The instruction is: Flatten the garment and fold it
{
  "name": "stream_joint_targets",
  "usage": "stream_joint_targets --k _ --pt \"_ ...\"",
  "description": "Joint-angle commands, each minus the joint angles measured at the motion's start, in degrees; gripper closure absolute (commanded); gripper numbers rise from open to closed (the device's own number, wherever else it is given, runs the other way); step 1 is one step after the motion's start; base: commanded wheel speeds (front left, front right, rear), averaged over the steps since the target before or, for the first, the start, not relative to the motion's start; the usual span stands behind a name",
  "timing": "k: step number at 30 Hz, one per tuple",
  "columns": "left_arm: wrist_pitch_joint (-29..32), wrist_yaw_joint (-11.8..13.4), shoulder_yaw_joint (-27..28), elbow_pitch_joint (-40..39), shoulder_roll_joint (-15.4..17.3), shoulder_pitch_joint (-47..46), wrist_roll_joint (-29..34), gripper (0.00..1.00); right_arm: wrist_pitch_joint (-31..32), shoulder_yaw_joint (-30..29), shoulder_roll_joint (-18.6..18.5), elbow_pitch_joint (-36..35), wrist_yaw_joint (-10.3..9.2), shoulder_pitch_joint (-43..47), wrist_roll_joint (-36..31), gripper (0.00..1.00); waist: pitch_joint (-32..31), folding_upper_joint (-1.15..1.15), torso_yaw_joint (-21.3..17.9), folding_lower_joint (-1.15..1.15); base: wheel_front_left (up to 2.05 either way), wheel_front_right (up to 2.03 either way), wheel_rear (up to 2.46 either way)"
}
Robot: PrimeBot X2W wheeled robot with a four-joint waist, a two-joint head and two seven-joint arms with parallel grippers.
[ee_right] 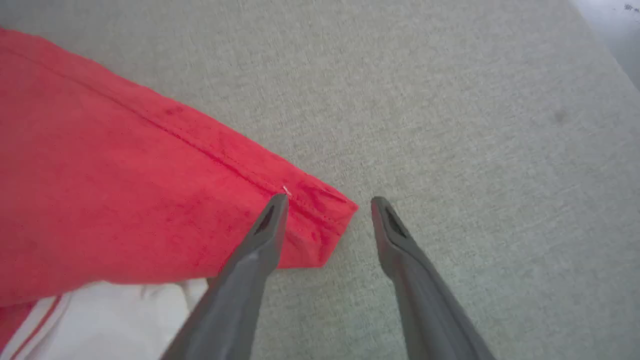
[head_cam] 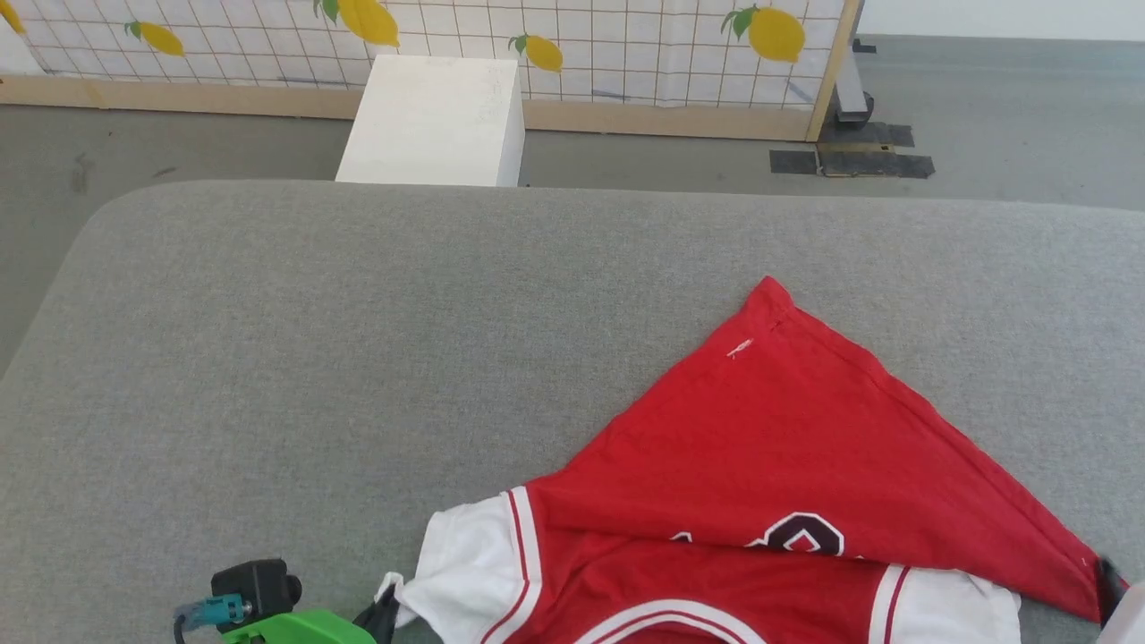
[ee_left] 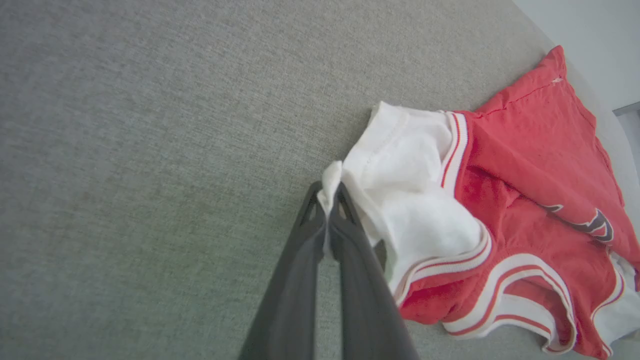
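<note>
The garment [head_cam: 769, 429] lies crumpled on the grey padded surface [head_cam: 358, 340], its red body folded over into a triangle that partly covers the black print. My left gripper [head_cam: 386, 613] is at the bottom edge, shut on the edge of the white sleeve [ee_left: 410, 190]; the left wrist view shows the left gripper [ee_left: 330, 192] pinching that cloth between its tips. My right gripper [ee_right: 330, 201] stands open at the garment's red hem corner [ee_right: 320, 225], which lies flat between its fingers, not gripped. In the head view the right gripper [head_cam: 1109, 581] is at the right edge.
A white box [head_cam: 434, 121] stands on the floor beyond the surface's far edge. Behind it runs a lemon-print panel [head_cam: 626, 45] with a wooden frame. Black tape patches [head_cam: 850, 161] mark the floor at the back right. Bare grey surface spreads left of and behind the garment.
</note>
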Motion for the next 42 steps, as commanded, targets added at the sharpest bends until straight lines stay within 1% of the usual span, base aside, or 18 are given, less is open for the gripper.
stream_joint_targets --k 1,2,4,6,8,12,14,16,20,25,29,34,38,41,42 --pt "0.25 0.01 -0.03 0.18 0.35 0.53 -0.41 1.00 -3.48 0.63 0.01 -1.45 -0.09 -1.24 -0.18 0.00 -0.02 0.00 0.25 0.00 0.00 0.00 0.00" --pt "0.25 -0.04 -0.08 0.20 0.37 0.48 -0.42 1.00 -5.65 1.15 0.01 -2.13 -0.09 -2.10 -0.31 0.00 0.03 0.00 0.38 0.00 0.00 0.00 0.00" --pt "0.18 -0.11 -0.18 0.21 0.35 0.30 -0.45 1.00 -10.45 4.17 0.01 -3.76 -0.09 -4.03 -1.07 0.00 0.23 0.00 0.65 0.00 0.00 0.00 0.00" --pt "0.10 -0.16 -0.33 0.15 0.27 0.10 -0.46 1.00 -15.08 7.78 0.01 -4.99 -0.09 -6.30 -2.12 0.00 0.66 0.00 0.91 0.00 0.00 0.00 0.00" --pt "0.03 -0.32 -0.50 0.20 0.21 -0.26 -0.48 1.00 -18.74 11.85 -0.48 -4.60 -0.09 -8.95 -2.91 0.00 1.31 0.00 1.25 0.00 0.00 0.00 0.00" --pt "-0.16 -0.60 -0.80 0.49 0.09 -1.22 -0.48 1.00 -24.06 20.41 -3.98 -0.73 -0.09 -15.13 -2.60 0.00 2.47 0.00 2.00 0.00 0.00 0.00 0.00" --pt "-0.20 -0.68 -0.92 0.57 0.02 -1.71 -0.49 1.00 -25.20 24.58 -5.92 2.35 -0.09 -18.73 -1.71 0.00 3.18 0.00 2.45 0.00 0.00 0.00 0.00" --pt "-0.31 -0.92 -1.09 0.75 -0.01 -2.31 -0.49 1.00 -24.95 28.39 -7.99 6.49 -0.09 -22.46 -0.93 0.00 3.97 0.00 3.08 0.00 0.00 0.00 0.00" --pt "-0.58 -1.31 -1.49 1.22 -0.40 -3.65 -0.58 1.00 -22.03 35.45 -11.02 15.31 -0.09 -30.27 0.67 0.00 5.60 0.00 4.63 0.00 0.00 0.00 0.00" --pt "-0.83 -1.82 -2.40 1.78 -0.99 -5.27 -0.46 1.00 -13.87 43.66 -13.26 25.32 -0.09 -39.17 2.87 0.00 8.12 0.00 7.02 0.00 0.00 0.00 0.00" --pt "-1.19 -2.23 -3.08 2.40 -1.61 -6.49 -0.45 1.00 -7.34 47.23 -14.44 31.12 -0.09 -44.55 3.97 0.00 9.94 0.00 8.95 0.00 0.00 0.00 0.00" --pt "-1.74 -2.87 -3.88 3.39 -2.34 -7.65 -0.51 1.00 -1.09 47.97 -15.04 36.55 -0.09 -49.29 4.45 0.00 11.95 0.00 10.87 0.00 0.00 0.00 0.00" --pt "-2.20 -3.45 -4.48 4.33 -2.84 -8.56 -0.56 1.00 4.46 46.01 -15.02 40.75 -0.09 -51.88 3.05 0.00 13.23 0.00 11.98 0.00 0.00 0.00 0.00" --pt "-2.57 -3.88 -4.69 5.15 -2.98 -8.96 -0.68 1.00 7.15 44.32 -14.73 42.69 -0.09 -52.70 1.76 0.00 13.66 0.00 12.29 0.00 0.00 0.00 0.00" --pt "-2.68 -4.00 -4.75 5.43 -3.04 -9.10 -0.73 1.00 7.99 43.41 -14.57 43.33 -0.09 -52.79 1.34 0.49 13.70 0.00 12.33 0.00 0.00 0.00 0.00"
